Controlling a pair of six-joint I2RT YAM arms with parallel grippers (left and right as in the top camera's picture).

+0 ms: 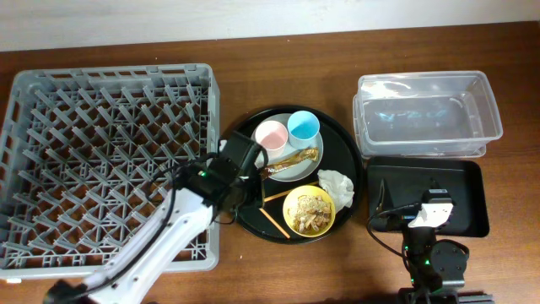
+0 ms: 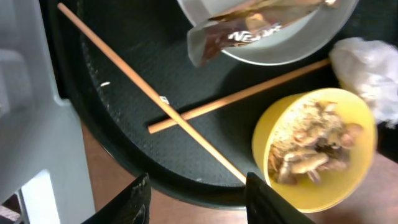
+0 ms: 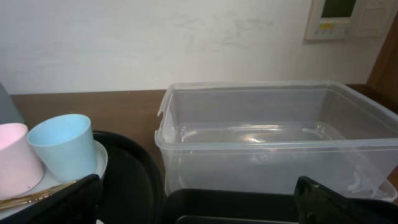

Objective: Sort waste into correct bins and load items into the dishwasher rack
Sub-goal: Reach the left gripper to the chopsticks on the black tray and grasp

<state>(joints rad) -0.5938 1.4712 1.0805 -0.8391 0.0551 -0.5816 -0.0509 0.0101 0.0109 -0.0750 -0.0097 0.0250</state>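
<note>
Overhead, the grey dishwasher rack point(image 1: 110, 169) takes up the left of the table, and the round black tray point(image 1: 253, 224) sits just beside it at its 3 o'clock. On that tray, the pale round plate point(image 1: 295, 171) lies toward 12 o'clock and carries the pink cup point(image 1: 272, 135) and the blue cup point(image 1: 304, 127), both upright and side by side. The shiny gold-brown wrapper point(image 1: 291, 161) lies across the plate below the cups, one end poking over the rim toward 8 o'clock.

The yellow bowl point(image 1: 309, 211) stands at about 5 o'clock on the tray, with beige-brown food scraps point(image 1: 310, 214) piled inside it. The crumpled white napkin point(image 1: 337, 186) rests at about 4 o'clock, touching the bowl's upper edge. Two wooden chopsticks point(image 1: 272, 219) lie on the tray floor at about 7 o'clock, crossed over one another.

The left gripper point(image 2: 198, 186) hangs over the tray's 9 o'clock side. Its fingers point(image 2: 138, 200) stand apart with nothing between them, and the near end of one chopstick lies just beside the right-hand finger.

The clear plastic tub point(image 1: 426, 114) sits at the table's 2 o'clock, and the shallow black rectangular tray point(image 1: 472, 203) touches its near side. The right gripper point(image 3: 198, 190) is over that rectangular tray, with its jaws spread wide and holding nothing.
</note>
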